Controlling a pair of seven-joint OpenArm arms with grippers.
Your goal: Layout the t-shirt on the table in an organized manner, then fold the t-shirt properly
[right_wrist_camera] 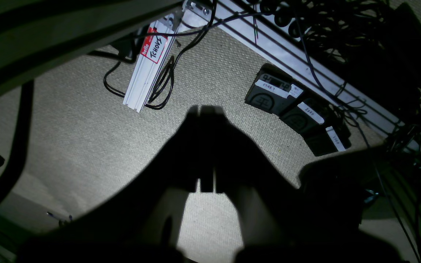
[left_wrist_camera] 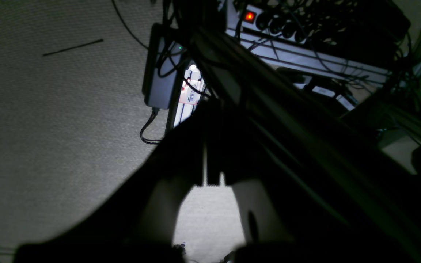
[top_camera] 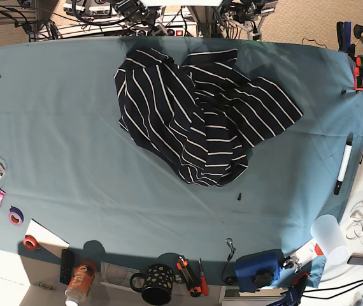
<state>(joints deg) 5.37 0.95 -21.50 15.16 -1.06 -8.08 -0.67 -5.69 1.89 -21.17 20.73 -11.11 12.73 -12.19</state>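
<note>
The t-shirt, dark with thin white stripes, lies crumpled in a heap on the far middle of the teal table, with one sleeve spread toward the right. Neither gripper is near it. In the left wrist view my left gripper is a dark silhouette with its fingers pressed together, hanging over carpet and holding nothing. The right gripper looks the same in the right wrist view, shut and empty above the floor. In the base view only arm parts and cables show past the table's far edge.
Along the near edge stand a dotted mug, a can, tape rolls, a blue device and a white cup. A marker lies at right. Below are a power strip, foot pedals and cables.
</note>
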